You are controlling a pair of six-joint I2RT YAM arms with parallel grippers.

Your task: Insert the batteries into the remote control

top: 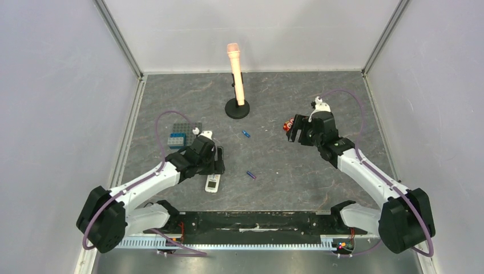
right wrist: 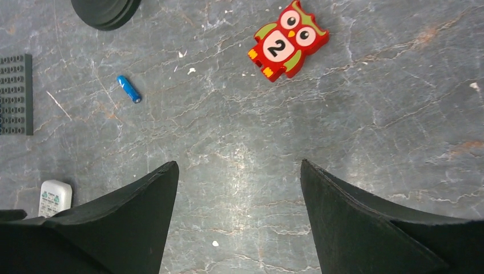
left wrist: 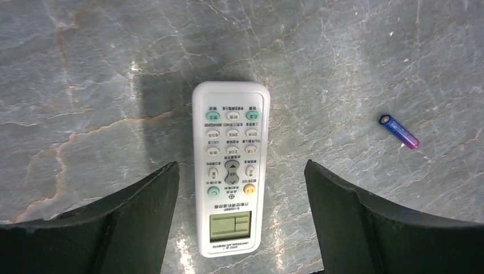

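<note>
Two tiny blue cylindrical batteries (top: pixel 246 135) lie loose mid-surface, well apart from each other. The slim white plastic remote control (left wrist: pixel 230 168) lies button-face up under the left tool (left wrist: pixel 241 165), whose jaws are spread wide and grasp nothing. The right tool (right wrist: pixel 238 165) hangs released over the grey marbled surface (right wrist: pixel 371 114). Centre the left jaws across the remote's long sides before clenching. Open room lies between the arms, but the grey studded plate (top: pixel 184 132) crowds the left side.

digit 2 on red owl block (right wrist: pixel 287 41), remote control (left wrist: pixel 230 169) print illegible
</note>
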